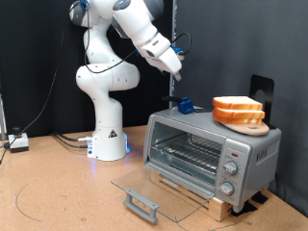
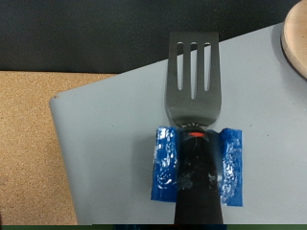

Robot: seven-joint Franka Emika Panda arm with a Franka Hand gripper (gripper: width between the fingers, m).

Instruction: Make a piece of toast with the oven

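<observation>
Exterior view: fingers point(image 1: 180, 76) hover above oven point(image 1: 212, 149), beside toast point(image 1: 237, 104).

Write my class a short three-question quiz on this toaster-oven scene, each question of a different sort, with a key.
1. True or false: the oven has its glass door shut.
2. Where do the bread slices lie? A: on the wire rack. B: on a wooden plate on top of the oven. C: on the floor.
3. Fill in: the gripper hangs above a ____ whose handle sits between blue blocks.

Key: 1 false, the door is folded down open. 2 B. 3 spatula.
</observation>
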